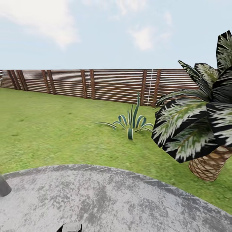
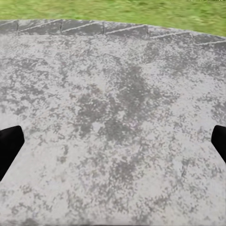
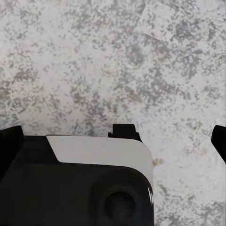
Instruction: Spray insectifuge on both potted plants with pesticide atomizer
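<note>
Head view: grey paving (image 1: 106, 196), lawn (image 1: 48, 129), slatted fence (image 1: 96, 83), striped spiky plant (image 1: 130, 122), palm (image 1: 199, 129) at right. No atomizer or potted plants visible. Left gripper (image 2: 113, 141) spread wide, empty, over paving; right gripper (image 3: 113, 141) likewise, above the robot base (image 3: 80, 183).

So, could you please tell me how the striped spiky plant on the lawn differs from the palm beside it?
The striped spiky plant is low and has no trunk, its narrow blue-green leaves rising straight from the grass; the palm is much bigger, with a scaly brown trunk and broad, dark, white-flecked fronds. The spiky plant shows whole, while the palm is cut off by the picture's edge. Both stand on the lawn before the fence.
</note>
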